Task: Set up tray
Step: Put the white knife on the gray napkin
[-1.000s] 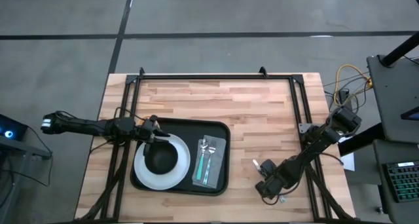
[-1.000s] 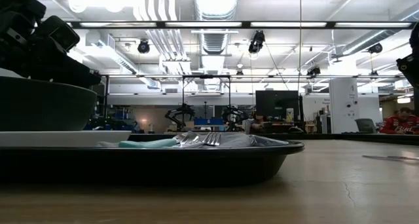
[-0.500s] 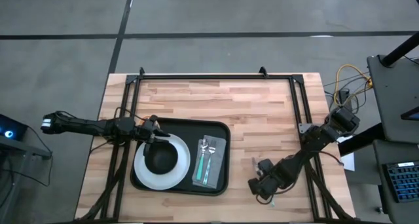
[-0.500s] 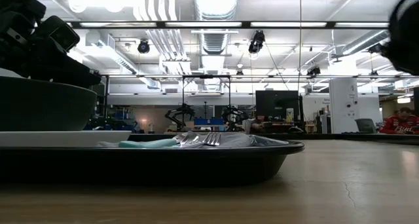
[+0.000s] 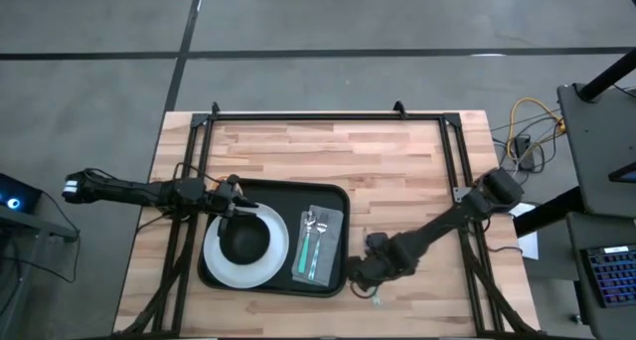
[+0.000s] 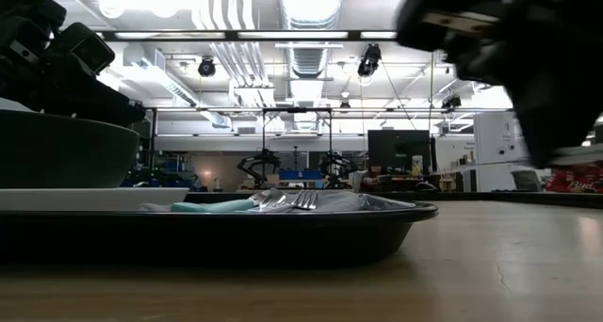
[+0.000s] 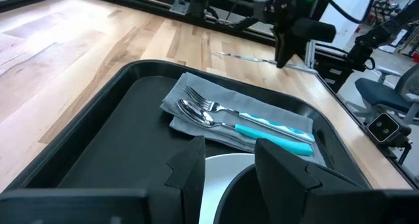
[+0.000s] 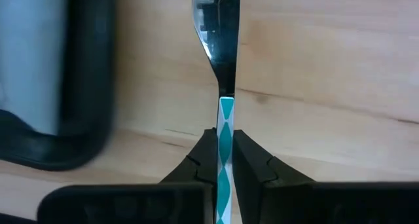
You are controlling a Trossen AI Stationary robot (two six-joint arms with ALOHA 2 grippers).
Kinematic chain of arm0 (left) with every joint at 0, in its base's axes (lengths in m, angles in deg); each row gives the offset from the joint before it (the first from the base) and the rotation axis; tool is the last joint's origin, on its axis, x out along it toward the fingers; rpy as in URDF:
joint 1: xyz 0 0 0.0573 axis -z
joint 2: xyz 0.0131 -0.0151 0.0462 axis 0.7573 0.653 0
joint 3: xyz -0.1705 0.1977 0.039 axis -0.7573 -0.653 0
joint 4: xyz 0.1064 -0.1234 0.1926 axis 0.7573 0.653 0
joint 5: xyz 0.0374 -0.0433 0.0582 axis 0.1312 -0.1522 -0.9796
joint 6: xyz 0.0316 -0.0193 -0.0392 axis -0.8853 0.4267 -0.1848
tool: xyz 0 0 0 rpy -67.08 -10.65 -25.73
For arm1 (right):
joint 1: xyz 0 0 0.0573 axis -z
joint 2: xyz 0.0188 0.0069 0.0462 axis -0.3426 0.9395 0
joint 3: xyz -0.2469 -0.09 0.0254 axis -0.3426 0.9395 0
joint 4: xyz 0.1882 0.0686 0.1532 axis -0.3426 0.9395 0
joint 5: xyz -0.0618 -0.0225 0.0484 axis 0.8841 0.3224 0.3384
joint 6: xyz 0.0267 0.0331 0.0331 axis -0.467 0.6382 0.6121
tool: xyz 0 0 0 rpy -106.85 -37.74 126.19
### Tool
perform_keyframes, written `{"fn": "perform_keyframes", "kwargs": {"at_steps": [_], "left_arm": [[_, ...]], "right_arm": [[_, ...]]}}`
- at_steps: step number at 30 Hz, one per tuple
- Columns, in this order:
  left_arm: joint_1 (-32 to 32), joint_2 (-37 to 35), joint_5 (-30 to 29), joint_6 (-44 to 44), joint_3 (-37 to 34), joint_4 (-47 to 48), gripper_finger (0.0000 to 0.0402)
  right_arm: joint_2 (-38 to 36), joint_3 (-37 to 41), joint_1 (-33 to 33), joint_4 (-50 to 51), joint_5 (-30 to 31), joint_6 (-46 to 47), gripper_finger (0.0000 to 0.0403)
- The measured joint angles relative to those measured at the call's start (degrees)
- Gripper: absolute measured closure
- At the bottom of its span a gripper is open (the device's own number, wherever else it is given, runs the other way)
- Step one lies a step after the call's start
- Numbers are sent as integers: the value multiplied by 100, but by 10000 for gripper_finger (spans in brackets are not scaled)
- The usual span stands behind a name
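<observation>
The black tray (image 5: 280, 193) lies on the table's left half and holds a white plate (image 5: 274, 262) with a black bowl (image 5: 243, 239) on it. A grey napkin (image 5: 318, 243) in the tray carries a fork and a spoon (image 7: 249, 122) with teal handles. My right gripper (image 5: 366, 272) hovers just right of the tray's near right corner, shut on a teal-handled knife (image 8: 220, 47). My left gripper (image 5: 236, 209) is open at the bowl's far rim, one finger on each side of the rim (image 7: 237, 178); whether it touches, I cannot tell. My right gripper pinches the knife's teal-and-white handle (image 8: 226, 119) between its two fingers, which lie along the knife. The metal blade (image 8: 219, 40) sticks out ahead of the fingertips, seen broad side on. The knife is lifted clear over the bare wood beside the tray's rim (image 8: 88, 119).
A black metal frame (image 5: 328, 116) runs along the table's far edge and down both sides. Bare wood (image 5: 397, 171) lies between the tray and the right frame rail. People and other robot stations show in the room beyond the table.
My right gripper has moved toward the table's left, from near the right frame rail to the tray's near right corner, carrying the knife. In the low view it has come from the right edge into large view. The left arm and the tray's things have stayed put.
</observation>
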Motion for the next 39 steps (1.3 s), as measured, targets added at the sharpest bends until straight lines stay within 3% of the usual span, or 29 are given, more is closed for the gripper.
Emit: {"fn": "perform_keyframes", "kwargs": {"at_steps": [12,22,39], "left_arm": [[2,0,-2,0,0,0,287],[2,0,-1,0,0,0,287],[1,0,-2,0,0,0,287]], "right_arm": [[1197,-1714,513,521,11,148,390],[1814,-2789,913,803,454,316,390],[2210,-2982,1266,870,585,415,390]]}}
